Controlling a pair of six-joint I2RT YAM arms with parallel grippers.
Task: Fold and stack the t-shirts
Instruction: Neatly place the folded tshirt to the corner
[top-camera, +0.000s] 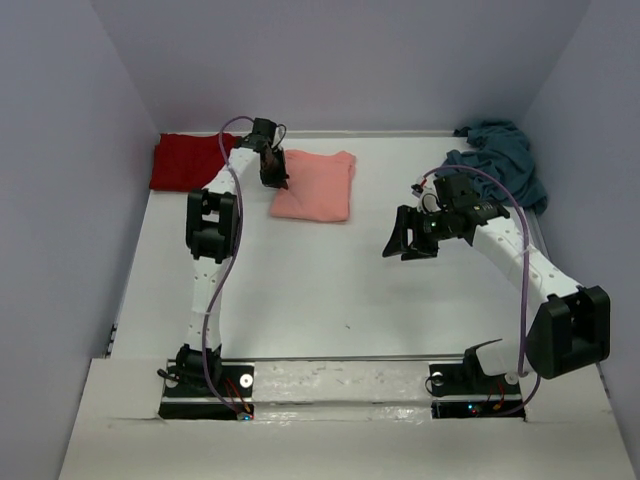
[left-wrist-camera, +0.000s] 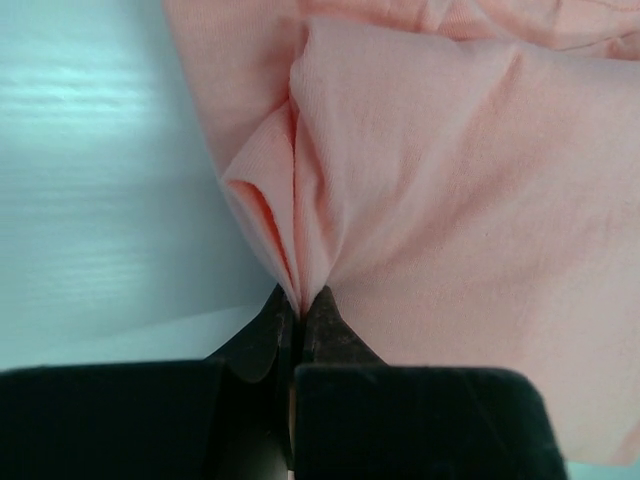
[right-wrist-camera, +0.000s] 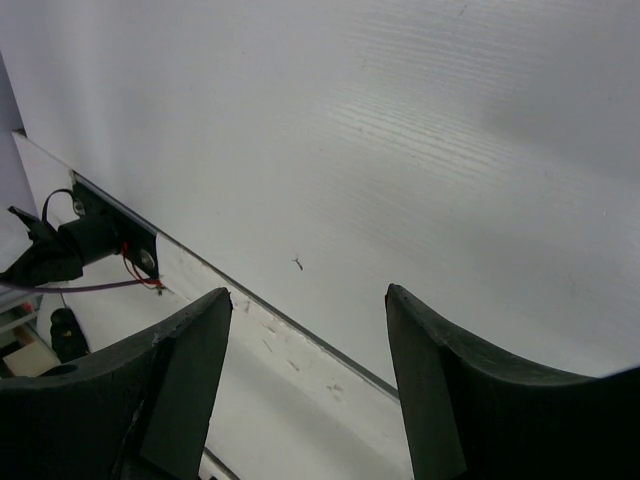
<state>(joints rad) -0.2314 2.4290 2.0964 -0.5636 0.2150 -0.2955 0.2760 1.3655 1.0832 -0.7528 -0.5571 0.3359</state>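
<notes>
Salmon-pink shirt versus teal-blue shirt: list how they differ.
The salmon-pink shirt lies folded into a flat rectangle; the teal-blue shirt sits crumpled in a heap. The salmon-pink shirt is pinched at its edge in the left arm's shut jaws; the teal-blue shirt is untouched in the far right corner. Both are plain cloth.

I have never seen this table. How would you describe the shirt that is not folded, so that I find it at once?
Start at the white table and go to its far right corner. The teal shirt lies there. The red shirt and the pink shirt to its left are neat rectangles; this one is a crumpled heap.
</notes>
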